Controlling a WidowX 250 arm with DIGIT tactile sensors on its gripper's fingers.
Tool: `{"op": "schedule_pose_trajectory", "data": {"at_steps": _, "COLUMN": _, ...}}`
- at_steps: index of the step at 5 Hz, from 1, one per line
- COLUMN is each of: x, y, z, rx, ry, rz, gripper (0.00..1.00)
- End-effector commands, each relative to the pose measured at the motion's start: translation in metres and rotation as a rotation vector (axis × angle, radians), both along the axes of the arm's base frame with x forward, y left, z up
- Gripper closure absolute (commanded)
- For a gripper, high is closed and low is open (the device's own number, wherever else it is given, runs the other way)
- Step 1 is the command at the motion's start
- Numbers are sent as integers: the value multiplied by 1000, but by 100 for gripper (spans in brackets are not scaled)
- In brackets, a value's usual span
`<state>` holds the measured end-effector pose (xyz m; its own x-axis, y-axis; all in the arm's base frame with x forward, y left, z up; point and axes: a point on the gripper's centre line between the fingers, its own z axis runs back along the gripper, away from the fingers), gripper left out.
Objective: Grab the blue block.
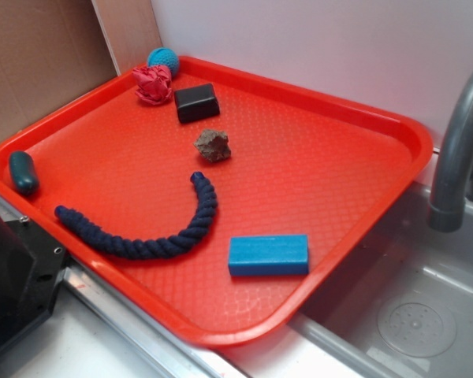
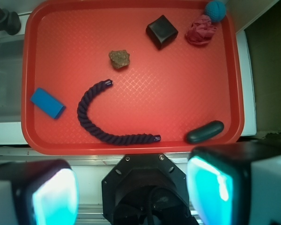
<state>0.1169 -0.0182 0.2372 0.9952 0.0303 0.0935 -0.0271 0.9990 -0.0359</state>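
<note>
Blue block flat on tray, well apart from spread fingers

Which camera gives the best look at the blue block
The exterior view: the blue block lies large and unobstructed near the tray's front edge, top and side visible. The wrist view shows it small, from above, at the tray's left side.

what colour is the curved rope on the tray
Dark navy blue, twisted strands. The rope shows best in the exterior view.

no readable text, labels or numbers
</note>
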Motion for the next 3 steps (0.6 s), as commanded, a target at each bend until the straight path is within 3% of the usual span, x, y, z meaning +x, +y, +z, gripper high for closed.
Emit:
{"op": "schedule_pose_trajectory", "data": {"at_steps": 1, "x": 0, "y": 0, "z": 0, "rx": 0, "ry": 0, "rz": 0, "gripper": 0}}
{"op": "schedule_pose_trajectory", "data": {"at_steps": 2, "x": 23, "y": -50, "z": -36, "rx": 92, "ry": 11, "rz": -251, "gripper": 0}}
{"op": "schedule_pose_trajectory", "data": {"at_steps": 3, "x": 31, "y": -106, "z": -78, "rx": 61, "ry": -25, "rz": -500, "gripper": 0}}
